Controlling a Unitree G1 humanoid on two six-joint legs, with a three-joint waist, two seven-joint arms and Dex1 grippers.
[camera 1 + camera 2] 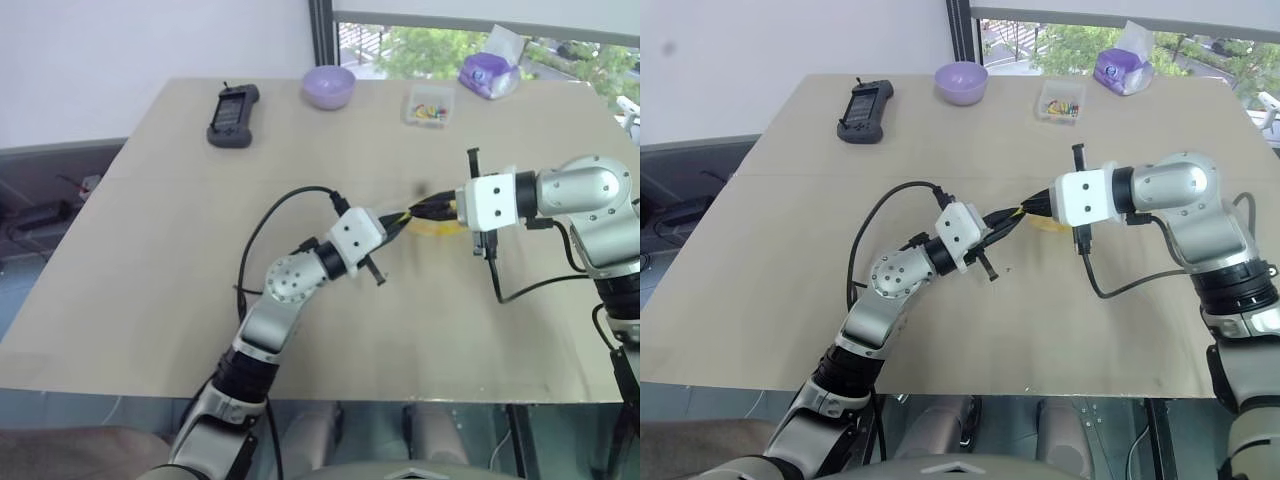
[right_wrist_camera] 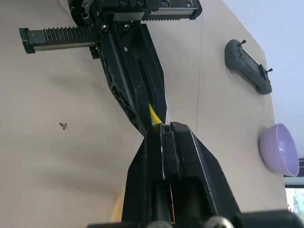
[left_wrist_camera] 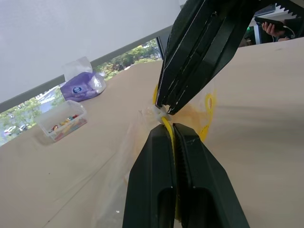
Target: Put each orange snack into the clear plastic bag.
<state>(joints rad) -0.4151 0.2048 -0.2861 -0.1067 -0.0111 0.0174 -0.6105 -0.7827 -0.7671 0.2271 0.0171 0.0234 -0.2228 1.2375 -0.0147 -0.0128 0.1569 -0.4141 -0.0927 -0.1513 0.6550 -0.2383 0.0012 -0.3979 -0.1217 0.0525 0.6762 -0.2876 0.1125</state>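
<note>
- Left eye view: mid-table [image 1: 150,250], left gripper [image 1: 402,221] and right gripper [image 1: 436,208] meeting tip to tip.
- Both finger pairs pinched shut on the clear plastic bag [image 3: 142,142] at its yellow seal.
- Orange snack [image 1: 436,228] seemingly inside; sealing apparently left.

no readable text, labels or numbers anywhere

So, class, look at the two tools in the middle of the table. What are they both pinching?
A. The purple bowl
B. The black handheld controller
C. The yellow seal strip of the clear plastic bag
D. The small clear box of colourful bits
C: the left tool and right tool meet tip to tip, both shut on the clear plastic bag at its yellow strip.
</note>
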